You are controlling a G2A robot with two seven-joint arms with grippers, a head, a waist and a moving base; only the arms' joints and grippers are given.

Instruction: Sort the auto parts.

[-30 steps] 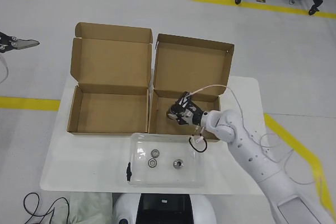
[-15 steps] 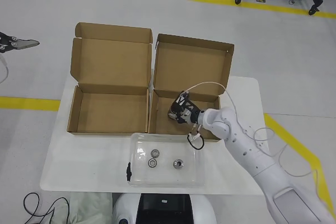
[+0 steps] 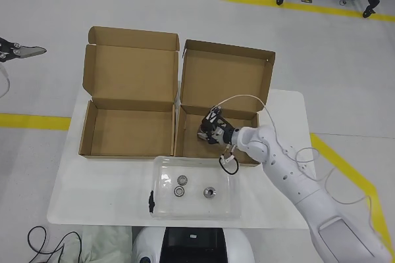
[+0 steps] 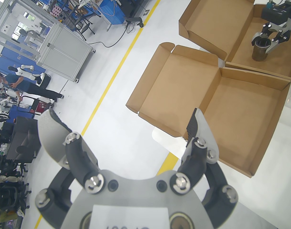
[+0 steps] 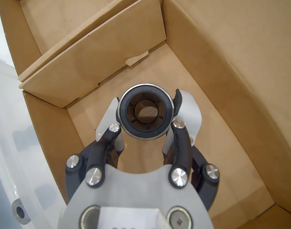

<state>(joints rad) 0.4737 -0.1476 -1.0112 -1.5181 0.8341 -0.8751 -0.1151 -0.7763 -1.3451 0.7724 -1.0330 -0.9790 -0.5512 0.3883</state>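
Observation:
A dark metal sleeve [image 5: 123, 120] stands upright on the floor of the right cardboard box [image 3: 184, 141], near the middle of its left side. My right gripper [image 5: 146, 97] is opening around the sleeve, one finger on each side of its top. The left wrist view shows this gripper [image 4: 264, 45] over the sleeve [image 4: 259, 51] from afar, and in the top view it [image 3: 207, 135] is low inside the box. My left gripper [image 4: 121, 120] hangs open with nothing in it, out over the floor left of the table [image 3: 26, 50]. Three small round parts [image 3: 182, 179] lie in a clear tray [image 3: 196, 214].
The left cardboard box [image 3: 128, 131] stands open beside the right one, both with lids folded back. The clear tray sits in front of them near the table's front edge. A black cable loop [image 3: 230, 166] dangles from the right arm over the box's front wall.
The right arm's elbow has swung slightly and the gripper has edged a little to the left inside the box. The left gripper has not moved.

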